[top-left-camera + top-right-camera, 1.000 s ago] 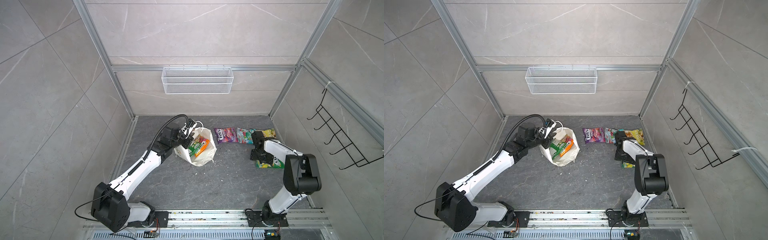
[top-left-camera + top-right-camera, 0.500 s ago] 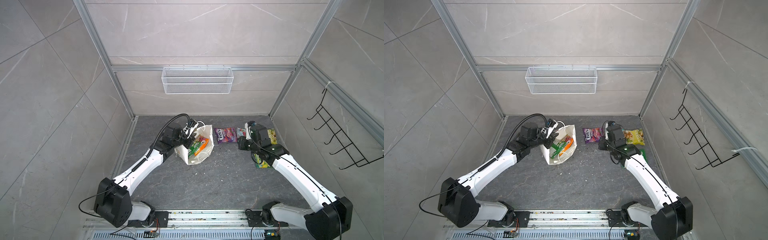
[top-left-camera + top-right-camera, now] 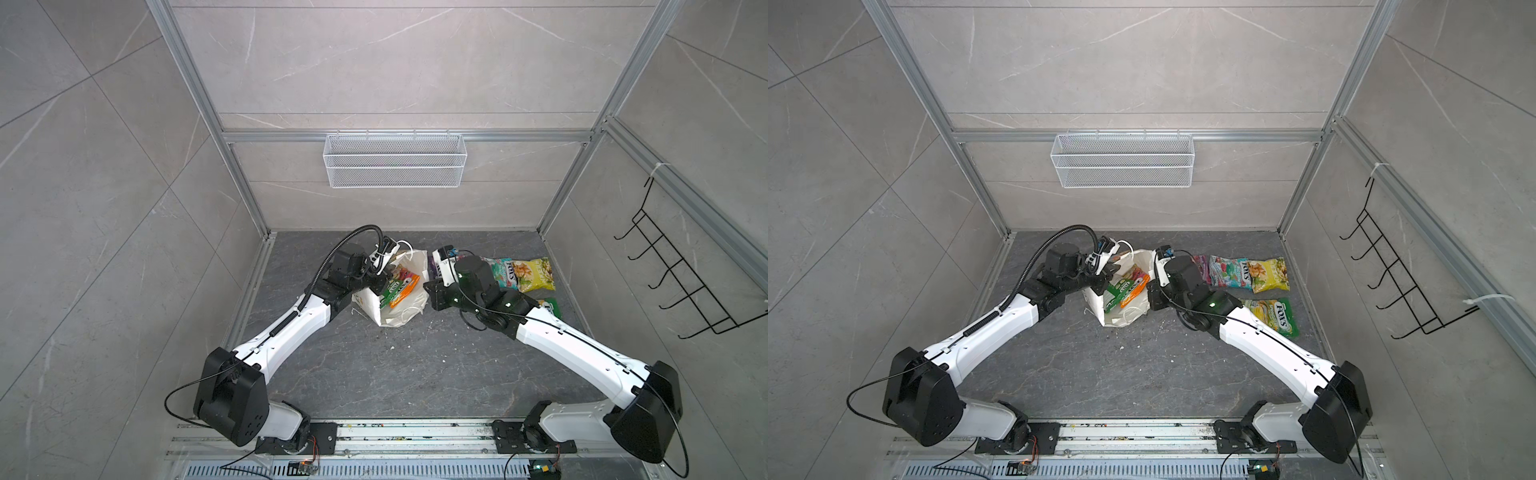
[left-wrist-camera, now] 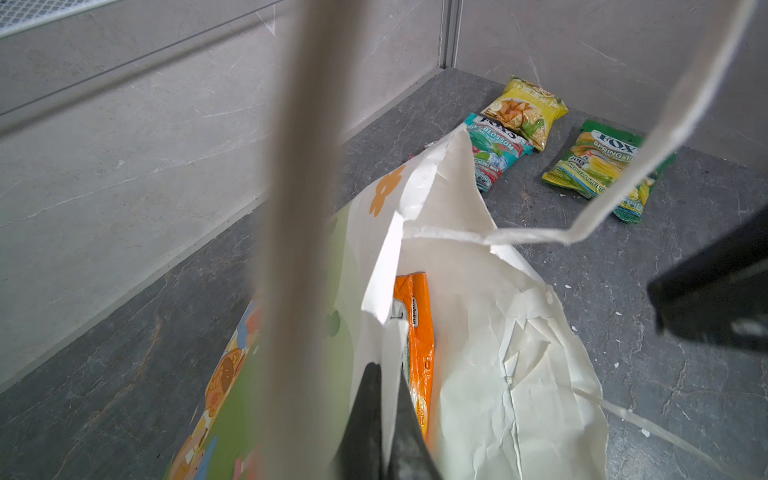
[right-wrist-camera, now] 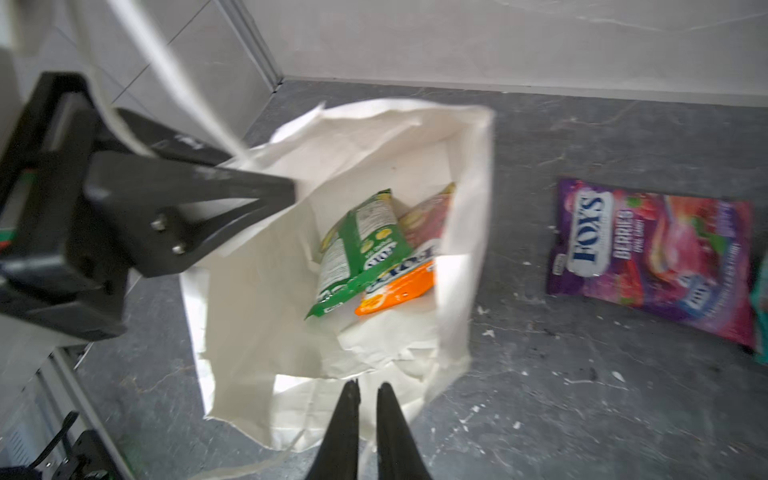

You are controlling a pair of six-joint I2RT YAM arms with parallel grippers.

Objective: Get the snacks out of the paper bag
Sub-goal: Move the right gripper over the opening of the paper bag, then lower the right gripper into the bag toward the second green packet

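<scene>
Just ahead of the right gripper (image 5: 369, 386), whose jaws stand almost together with nothing visible between them, the paper bag (image 5: 257, 299) gapes open with 2 snacks inside: a green packet (image 5: 361, 245) and an orange packet (image 5: 399, 291). The left gripper (image 4: 384, 374) is clamped on the bag's rim, across the mouth from the right one. To the right gripper's other side, 4 snacks lie on the floor (image 3: 395, 365): a purple packet (image 5: 648, 253), teal packet (image 4: 494, 149), yellow chip bag (image 4: 525, 110) and yellow-green packet (image 4: 602, 166).

- Purple packet (image 3: 1201, 270), 3 o'clock of the paper bag (image 3: 1121, 320): mostly behind the right arm (image 3: 1258, 345).
- Orange packet (image 4: 422, 332): half behind the bag's wall.
- Cord handle (image 4: 299, 208): blurred.
</scene>
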